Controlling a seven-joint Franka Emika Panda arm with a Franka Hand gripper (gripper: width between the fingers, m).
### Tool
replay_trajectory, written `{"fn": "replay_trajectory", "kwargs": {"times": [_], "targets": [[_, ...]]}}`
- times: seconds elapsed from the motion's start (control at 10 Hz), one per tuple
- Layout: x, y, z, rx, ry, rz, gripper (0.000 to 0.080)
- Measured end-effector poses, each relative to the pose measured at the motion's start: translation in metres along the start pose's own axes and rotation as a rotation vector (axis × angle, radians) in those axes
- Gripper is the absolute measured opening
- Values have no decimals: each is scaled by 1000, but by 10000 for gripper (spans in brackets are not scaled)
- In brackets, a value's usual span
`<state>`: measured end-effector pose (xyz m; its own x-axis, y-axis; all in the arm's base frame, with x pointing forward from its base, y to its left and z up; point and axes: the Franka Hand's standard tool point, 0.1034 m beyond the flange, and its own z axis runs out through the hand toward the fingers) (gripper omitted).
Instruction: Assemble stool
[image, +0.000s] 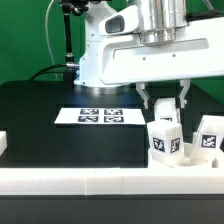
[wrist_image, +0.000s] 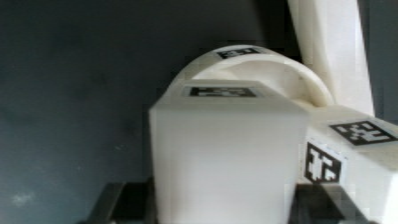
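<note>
Gripper (image: 165, 107) clamped on upright blocky white plastic tagged stool leg (image: 165, 138), between its fingers, near black table (image: 60, 140) edge.

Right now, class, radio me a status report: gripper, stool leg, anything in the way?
Gripper shut on a leg, upright. Second leg close on the exterior view's right. White rail nearer the camera.

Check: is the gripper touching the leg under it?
Touching. In the wrist view the leg fills the closed jaws with no gap at either side; the exterior view shows the gripper straddling its top.
</note>
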<state>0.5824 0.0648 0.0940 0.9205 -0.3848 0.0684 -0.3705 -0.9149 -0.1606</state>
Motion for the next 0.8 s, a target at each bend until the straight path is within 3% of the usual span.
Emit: {"fn": "replay_trajectory", "kwargs": {"times": [0.8], "targets": [[-7, -8, 2, 2, -16, 771, 335]]}}
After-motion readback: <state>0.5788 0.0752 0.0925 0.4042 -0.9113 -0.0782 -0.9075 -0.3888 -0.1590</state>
